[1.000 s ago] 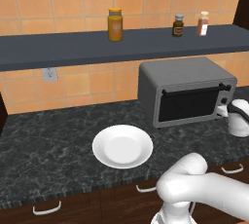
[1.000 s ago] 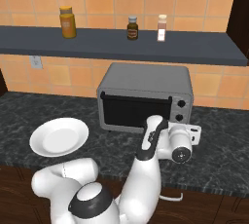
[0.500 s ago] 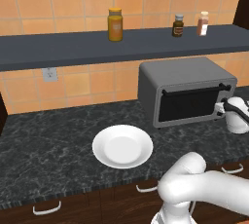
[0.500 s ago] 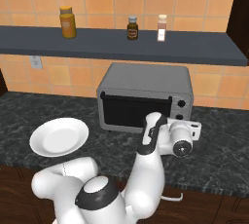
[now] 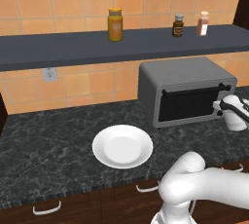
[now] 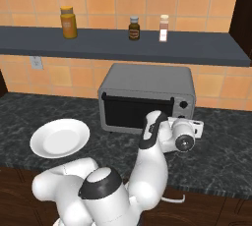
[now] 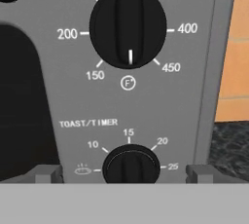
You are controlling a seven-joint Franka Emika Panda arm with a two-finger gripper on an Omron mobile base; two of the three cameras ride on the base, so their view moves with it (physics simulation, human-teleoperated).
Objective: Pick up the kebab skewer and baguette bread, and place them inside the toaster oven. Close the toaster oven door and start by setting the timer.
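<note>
The toaster oven point(image 5: 187, 91) sits on the bench point(image 5: 48, 145) with its toaster oven door point(image 6: 137, 113) shut. The gripper point(image 7: 124, 174), jaws spread wide, faces the timer knob point(image 7: 130, 165) on the control strip; centre both fingertips astride its ridge before pinching and twisting.
</note>
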